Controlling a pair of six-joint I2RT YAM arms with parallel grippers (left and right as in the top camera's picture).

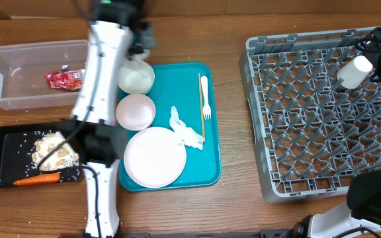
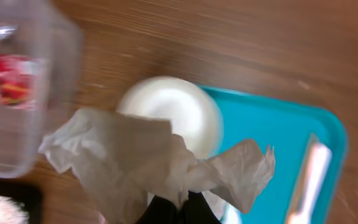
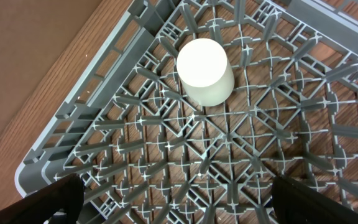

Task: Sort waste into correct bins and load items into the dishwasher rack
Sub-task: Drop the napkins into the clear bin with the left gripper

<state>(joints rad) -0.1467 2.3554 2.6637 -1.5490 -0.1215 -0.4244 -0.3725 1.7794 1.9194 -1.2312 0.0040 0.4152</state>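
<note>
Black tray with beige scraps and carrot nearest, teal tray beside it with plate, two bowls, fork, a spare napkin, left gripper pinched shut on crumpled white napkin, limp, creased, hanging over far bowl beside clear tub with red wrapper, right gripper spread wide, empty, above white cup in grey rack

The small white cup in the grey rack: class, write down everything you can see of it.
The cup is small, round, plain white and smooth, slightly tapered, with no handle showing. It sits leaning a little among the pegs of the grey dishwasher rack, near one corner. Its bright end face hides whether the mouth is up or down. Only the rack touches it; the open right gripper is clear of it.
</note>
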